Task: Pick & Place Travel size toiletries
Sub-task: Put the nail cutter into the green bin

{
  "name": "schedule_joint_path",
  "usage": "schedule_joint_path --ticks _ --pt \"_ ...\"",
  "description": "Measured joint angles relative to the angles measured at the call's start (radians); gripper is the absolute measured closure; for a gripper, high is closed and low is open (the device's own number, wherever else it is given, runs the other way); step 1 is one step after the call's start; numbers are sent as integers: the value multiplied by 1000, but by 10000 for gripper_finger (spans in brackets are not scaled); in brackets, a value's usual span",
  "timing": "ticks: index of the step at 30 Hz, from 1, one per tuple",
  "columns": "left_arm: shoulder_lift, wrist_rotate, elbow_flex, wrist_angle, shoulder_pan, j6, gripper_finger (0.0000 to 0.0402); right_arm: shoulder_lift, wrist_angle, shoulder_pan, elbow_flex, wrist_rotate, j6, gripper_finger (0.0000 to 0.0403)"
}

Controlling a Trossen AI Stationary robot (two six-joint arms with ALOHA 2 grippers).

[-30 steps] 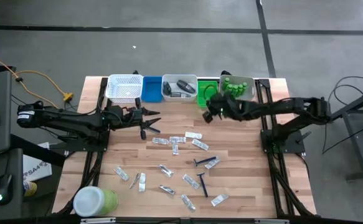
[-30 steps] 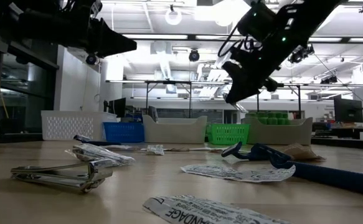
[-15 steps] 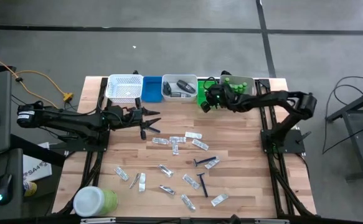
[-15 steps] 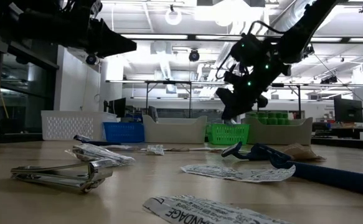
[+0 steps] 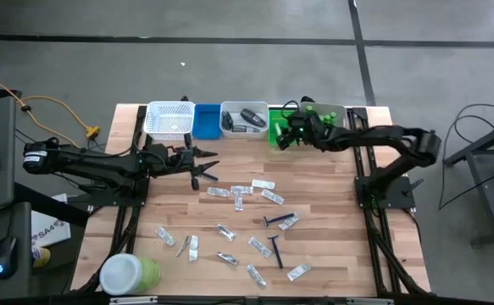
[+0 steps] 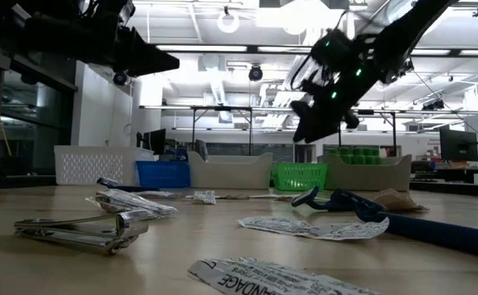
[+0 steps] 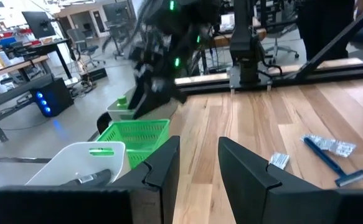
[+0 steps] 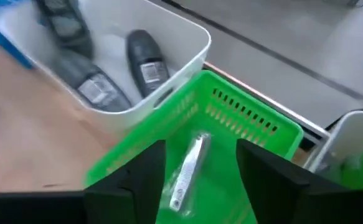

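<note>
Broadly, the wooden table [image 5: 331, 254] carried a row of trays along its twelve o'clock edge: a white basket [image 5: 169, 119], a blue tray [image 5: 206, 120], a pale tray [image 5: 243, 120] with dark grey oval pieces [image 8: 145, 63] in it, a green basket [image 5: 278, 129], and a further pale tray [image 5: 335, 124] holding small green bottles [image 5: 321, 118]. A big green jar with a white lid [image 5: 128, 274] stood at about seven o'clock on the table.

The right arm reached in from three o'clock, and the right gripper [image 5: 285, 139] hung above the green basket. In the right wrist view its fingers [image 8: 134, 180] stood apart with nothing between them, and a silvery metal clipper-like piece [image 8: 187, 168] lay in the green basket below the gap.

The left arm lay along the nine o'clock side, with the left gripper [image 5: 204, 165] poised over a dark blue razor just below the blue tray, its two fingers [image 7: 162, 165] parted and empty.

Across the middle and the six o'clock half of the table the loose toiletries lay scattered: clear flat sachets [image 5: 263, 183] in a loose band near the centre, more sachets toward six o'clock, and two thin blue razors [image 5: 274, 222] just below the centre, one just beside a sachet. In the low view a silvery clipper [image 6: 83, 228] lay on the wood near the camera.
</note>
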Motion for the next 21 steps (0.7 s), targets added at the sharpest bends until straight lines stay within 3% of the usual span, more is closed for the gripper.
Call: schedule_joint_path --ticks 6,11,18,21 --pt "0 -14 14 -107 0 -4 291 -198 -259 95 0 -116 101 195" --pt "0 -16 130 -439 -4 -60 291 -310 -432 277 0 -85 107 205" --pt "8 -66 331 -1011 -126 -479 291 -350 -507 521 -1 13 143 217" --pt "8 -125 390 -1158 -226 -691 291 -346 -497 612 -25 60 179 221"
